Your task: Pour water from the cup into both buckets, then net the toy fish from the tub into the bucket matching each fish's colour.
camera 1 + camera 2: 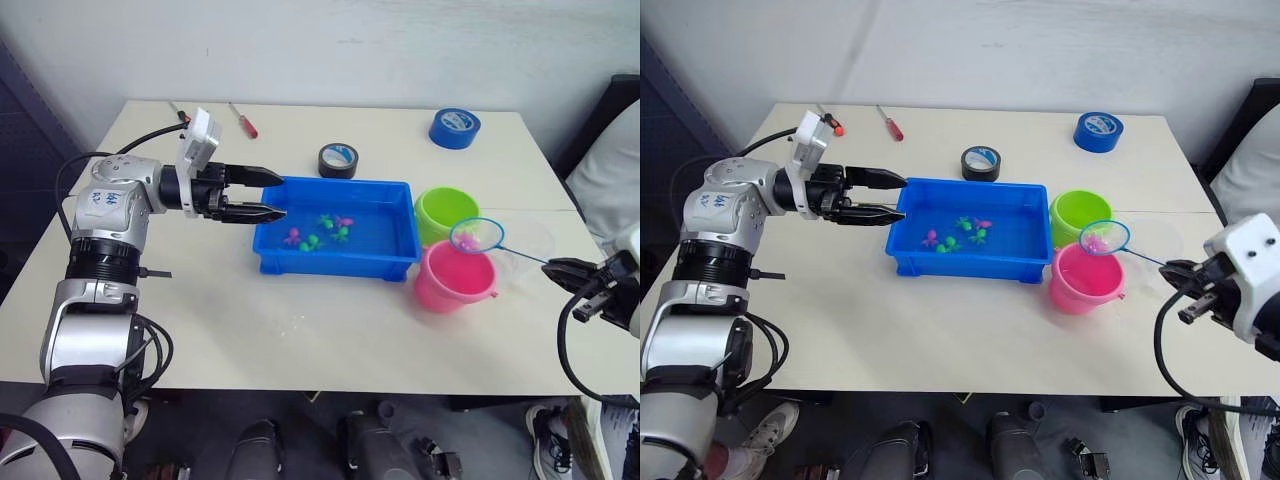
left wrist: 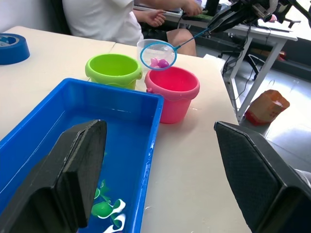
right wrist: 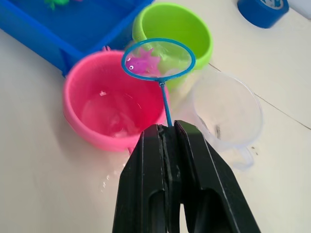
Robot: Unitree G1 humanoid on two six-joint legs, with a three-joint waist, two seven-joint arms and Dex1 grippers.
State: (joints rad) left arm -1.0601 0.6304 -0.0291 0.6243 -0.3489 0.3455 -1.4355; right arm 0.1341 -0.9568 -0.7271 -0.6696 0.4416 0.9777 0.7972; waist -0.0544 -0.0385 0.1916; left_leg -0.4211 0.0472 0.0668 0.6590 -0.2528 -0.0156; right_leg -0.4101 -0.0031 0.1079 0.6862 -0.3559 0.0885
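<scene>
- Containers, counted: one blue tub (image 1: pixel 335 262) at frame centre in the head views; two buckets at centre right, a green bucket (image 1: pixel 446 212) and a pink bucket (image 1: pixel 455 280); one clear cup (image 3: pixel 227 112) just beside both buckets, toward the right edge.
- The tub touches or nearly touches the two buckets at its right end; the green bucket sits above the pink one in the frame.
- Toy fish in the tub (image 1: pixel 320 232): about six, a mix of green and magenta; exact count is uncertain.
- One more magenta fish (image 3: pixel 143 64) lies in the mesh of the net (image 3: pixel 158 59). The hoop sits above the far rim of the pink bucket, between the pink and green buckets.
- Water is visible in the pink bucket and the tub.
- Right gripper (image 3: pixel 167 133): lower right of the head views, fingers pressed together on the net's thin handle. The hoop lies up and to the left of the gripper, well apart from it.
- Left gripper (image 1: pixel 270 195): centre left, fingers spread, holding nothing, tips at the tub's left end over its rim.
- Other items at frame top: one black tape roll (image 1: pixel 339 160), one blue tape roll (image 1: pixel 455 127), two screwdrivers (image 1: pixel 243 120).
</scene>
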